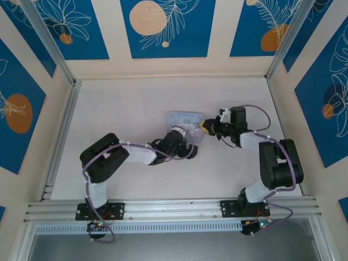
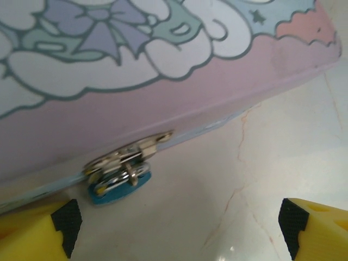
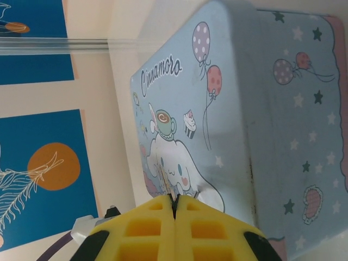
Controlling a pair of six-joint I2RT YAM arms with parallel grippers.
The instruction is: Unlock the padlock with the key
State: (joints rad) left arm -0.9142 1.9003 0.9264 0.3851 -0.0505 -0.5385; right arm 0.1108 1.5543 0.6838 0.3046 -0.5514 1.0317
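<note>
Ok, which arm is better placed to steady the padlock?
Left. The left gripper, open, faces the padlock hanging from the hasp of the tin box. The right gripper is shut on a sliver, likely the key.

Robot lab test cell: left arm [image 1: 109,157] and right arm [image 1: 277,163] bolted to an aluminium rail [image 1: 174,206], pale worktop [image 1: 125,109], blue leaf-print wall panels [image 1: 167,27] on extrusion posts [image 1: 51,43].

Glossy tin box [image 2: 163,81], shiny metal on padlock [image 2: 117,187], smooth table [image 2: 244,185].
</note>
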